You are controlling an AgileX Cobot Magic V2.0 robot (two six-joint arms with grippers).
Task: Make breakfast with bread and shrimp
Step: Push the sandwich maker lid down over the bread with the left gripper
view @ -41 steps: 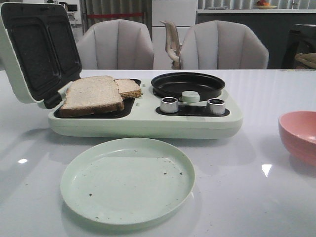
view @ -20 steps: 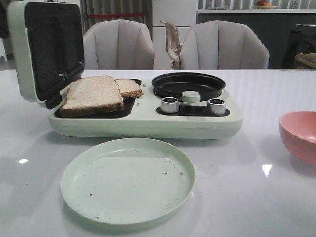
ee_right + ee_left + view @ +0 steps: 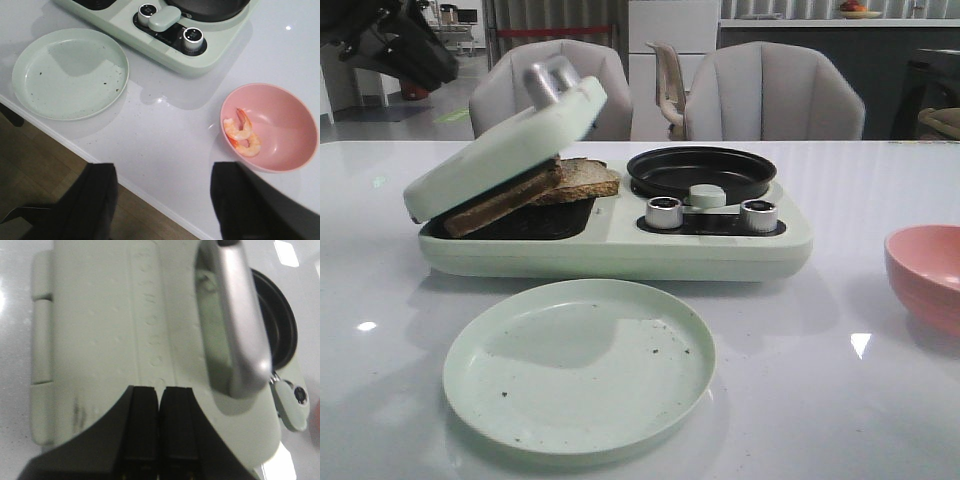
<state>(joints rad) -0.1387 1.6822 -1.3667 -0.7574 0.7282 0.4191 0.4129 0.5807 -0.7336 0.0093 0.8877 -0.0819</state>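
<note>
Two bread slices [image 3: 582, 180] lie overlapping in the left well of the pale green breakfast maker [image 3: 620, 250]. Its lid [image 3: 505, 140] leans down on them, tilted, and hides most of the nearer slice. My left gripper [image 3: 159, 389] is shut with nothing between its fingers and sits just above the lid's outer face [image 3: 115, 325], beside the silver handle [image 3: 240, 320]. The front view shows the left arm [image 3: 400, 45] at the top left. Two curled shrimp [image 3: 242, 134] lie in the pink bowl [image 3: 295, 150]. My right gripper [image 3: 162, 172] is open and empty over the table's near edge, short of the bowl.
A round black pan [image 3: 700, 170] sits on the maker's right half, with two silver knobs [image 3: 663, 212] in front. A pale green plate [image 3: 578, 365], crumb-speckled, lies in front of the maker. The pink bowl [image 3: 928, 275] stands at the right. Two grey chairs [image 3: 775, 90] stand behind.
The lid has swung down from upright onto the bread, now covering most of it. The left arm has come into the front view at the top left.
</note>
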